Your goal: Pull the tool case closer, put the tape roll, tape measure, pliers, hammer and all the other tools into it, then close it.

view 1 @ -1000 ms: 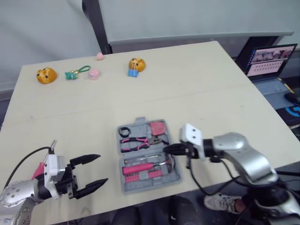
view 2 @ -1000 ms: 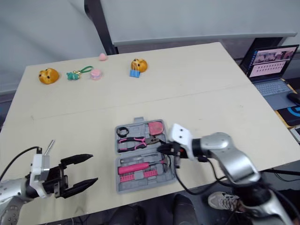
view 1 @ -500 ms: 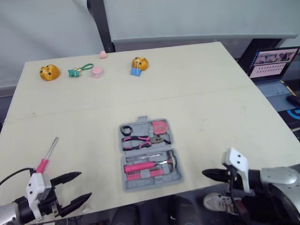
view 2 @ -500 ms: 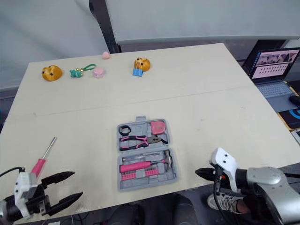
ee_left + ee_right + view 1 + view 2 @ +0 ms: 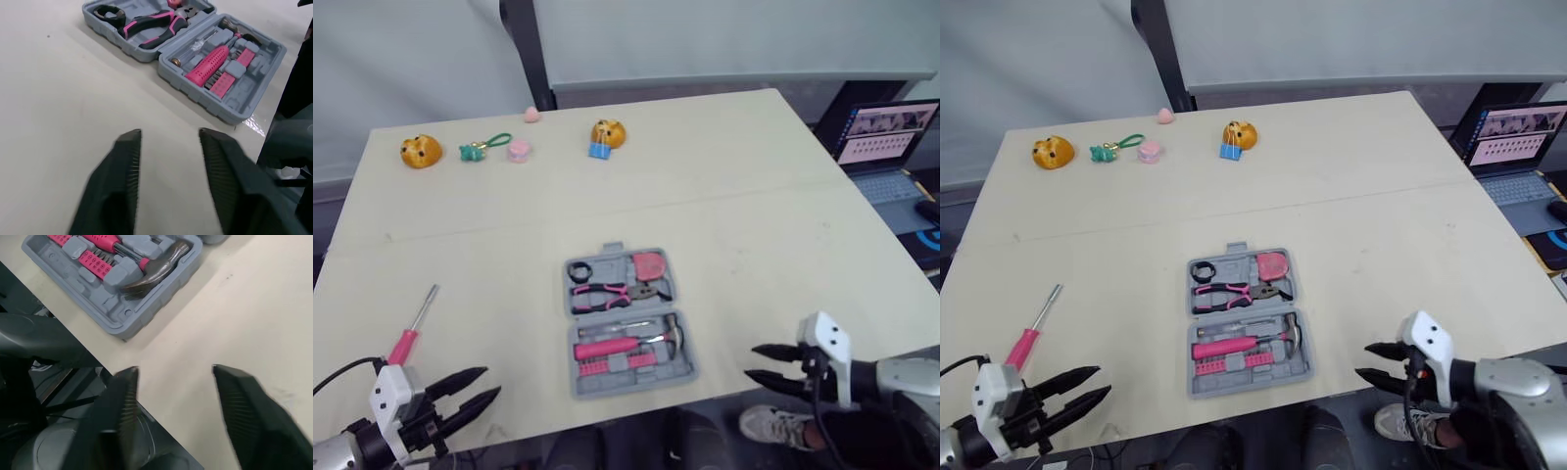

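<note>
Grey plastic tool case [image 5: 234, 98] lies open (pink-handled screwdriver [image 5: 414, 328] outside it); left gripper [image 5: 490, 382] and right gripper [image 5: 753, 361] both spread, empty.

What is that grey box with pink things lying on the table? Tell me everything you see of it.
The tool case is a grey moulded box, plastic by its look, lying open and flat on the table near its front edge. One half holds a black tape roll, a pink tape measure and pliers; the other a pink-handled hammer, a slim clear tool and a row of pink bits. Nothing else touches it.
</note>
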`<move>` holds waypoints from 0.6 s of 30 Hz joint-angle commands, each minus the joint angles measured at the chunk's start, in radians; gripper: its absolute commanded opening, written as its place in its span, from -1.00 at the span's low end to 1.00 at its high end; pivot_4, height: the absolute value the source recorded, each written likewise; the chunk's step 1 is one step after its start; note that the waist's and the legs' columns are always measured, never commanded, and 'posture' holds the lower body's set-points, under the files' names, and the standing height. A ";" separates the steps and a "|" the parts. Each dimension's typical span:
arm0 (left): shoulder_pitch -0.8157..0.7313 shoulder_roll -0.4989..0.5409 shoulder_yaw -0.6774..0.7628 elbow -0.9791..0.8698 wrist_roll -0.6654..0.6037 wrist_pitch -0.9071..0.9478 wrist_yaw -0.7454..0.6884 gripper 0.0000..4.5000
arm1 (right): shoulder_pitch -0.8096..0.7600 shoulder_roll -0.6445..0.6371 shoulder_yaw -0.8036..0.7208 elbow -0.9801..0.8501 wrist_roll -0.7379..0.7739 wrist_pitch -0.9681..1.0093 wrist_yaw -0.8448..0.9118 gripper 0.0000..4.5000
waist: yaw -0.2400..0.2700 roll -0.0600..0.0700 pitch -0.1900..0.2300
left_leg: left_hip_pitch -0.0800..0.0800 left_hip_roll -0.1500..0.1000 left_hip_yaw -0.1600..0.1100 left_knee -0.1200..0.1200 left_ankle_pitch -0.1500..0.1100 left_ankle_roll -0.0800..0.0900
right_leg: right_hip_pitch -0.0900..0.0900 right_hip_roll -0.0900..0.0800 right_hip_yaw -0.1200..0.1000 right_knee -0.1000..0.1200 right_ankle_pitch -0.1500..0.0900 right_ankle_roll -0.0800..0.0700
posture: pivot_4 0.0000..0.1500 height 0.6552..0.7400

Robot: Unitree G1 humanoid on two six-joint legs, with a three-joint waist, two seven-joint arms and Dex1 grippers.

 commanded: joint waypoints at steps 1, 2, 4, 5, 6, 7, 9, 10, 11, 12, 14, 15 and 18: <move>0.012 -0.016 0.030 -0.049 -0.035 0.043 0.054 -0.87 | -0.012 -0.024 -0.031 -0.026 0.054 0.001 0.041 0.90 | 0.000 0.000 0.000 | 0.000 0.000 0.000 0.000 0.000 0.000 | 0.000 0.000 -0.001 0.000 0.000 0.000 | 1.00 0.42; 0.015 -0.029 0.047 -0.075 -0.044 0.071 0.101 -0.94 | -0.036 -0.033 -0.044 -0.038 0.083 0.016 0.047 0.96 | 0.000 0.000 0.000 | 0.000 0.000 0.000 0.000 0.000 0.000 | 0.000 0.000 -0.001 0.000 0.000 0.000 | 1.00 0.42; 0.024 -0.042 0.085 -0.135 -0.044 0.142 0.205 -0.94 | -0.078 -0.051 -0.067 -0.058 0.133 0.043 0.058 0.96 | -0.004 -0.001 0.001 | 0.000 0.000 0.001 0.001 0.000 0.000 | 0.000 0.000 0.000 0.000 0.000 0.000 | 1.00 0.42; 0.031 -0.035 0.110 -0.176 -0.077 0.220 0.261 -0.94 | -0.095 -0.064 -0.076 -0.064 0.145 0.045 0.066 0.96 | -0.003 -0.001 0.002 | 0.001 0.000 0.002 0.001 0.000 0.000 | 0.001 0.000 0.000 0.001 0.000 0.001 | 1.00 0.42; 0.035 -0.027 0.137 -0.212 -0.094 0.280 0.309 -0.94 | -0.106 -0.077 -0.084 -0.069 0.155 0.045 0.077 0.96 | -0.002 -0.001 0.003 | 0.001 0.000 0.001 0.002 0.000 0.000 | 0.001 0.000 0.001 0.001 0.000 0.001 | 1.00 0.42; 0.035 -0.019 0.158 -0.235 -0.109 0.325 0.340 -0.94 | -0.114 -0.086 -0.087 -0.076 0.164 0.047 0.081 0.96 | -0.001 -0.001 0.003 | 0.001 0.000 0.001 0.002 0.000 0.000 | 0.001 0.000 0.001 0.001 0.001 0.001 | 1.00 0.42; 0.034 -0.004 0.196 -0.273 -0.131 0.420 0.410 -0.94 | -0.122 -0.107 -0.085 -0.095 0.180 0.052 0.095 0.96 | 0.001 -0.001 0.003 | 0.001 0.001 0.000 0.002 0.000 0.000 | 0.002 0.000 0.002 0.001 0.000 0.000 | 1.00 0.42; 0.034 0.003 0.207 -0.295 -0.140 0.469 0.446 -0.94 | -0.133 -0.113 -0.081 -0.104 0.192 0.058 0.094 0.96 | 0.005 -0.001 0.003 | 0.001 0.001 -0.001 0.002 0.000 0.000 | 0.002 0.000 0.002 0.001 0.000 0.000 | 1.00 0.42; 0.033 0.007 0.215 -0.313 -0.148 0.507 0.471 -0.94 | -0.141 -0.115 -0.078 -0.110 0.201 0.063 0.093 0.96 | 0.008 -0.001 0.003 | 0.001 0.001 -0.002 0.002 0.000 0.000 | 0.002 0.000 0.002 0.001 0.000 0.000 | 1.00 0.42; 0.036 0.021 0.213 -0.334 -0.133 0.553 0.504 -0.94 | -0.151 -0.116 -0.070 -0.113 0.207 0.067 0.091 0.96 | 0.011 -0.001 0.003 | 0.001 0.001 -0.002 0.002 0.000 0.000 | 0.002 0.001 0.002 0.001 0.000 0.000 | 1.00 0.42; 0.024 0.084 0.206 -0.337 -0.097 0.670 0.555 -0.94 | -0.170 -0.115 -0.049 -0.114 0.211 0.074 0.085 0.96 | 0.015 -0.001 0.003 | 0.001 0.000 -0.001 0.002 0.000 0.000 | 0.002 0.001 0.001 0.001 0.000 0.000 | 1.00 0.42; 0.001 0.111 0.220 -0.325 -0.108 0.715 0.565 -0.94 | -0.180 -0.115 -0.037 -0.115 0.210 0.077 0.084 0.96 | 0.018 -0.001 0.003 | 0.001 -0.001 -0.001 0.002 0.000 0.000 | 0.002 0.001 0.000 0.001 0.000 0.000 | 1.00 0.42; -0.072 0.203 0.272 -0.284 -0.134 0.824 0.563 -0.94 | -0.214 -0.121 -0.018 -0.112 0.215 0.090 0.084 0.96 | 0.024 -0.001 0.003 | 0.001 -0.002 -0.001 0.002 0.000 0.000 | 0.002 0.001 0.000 0.002 0.000 0.000 | 1.00 0.42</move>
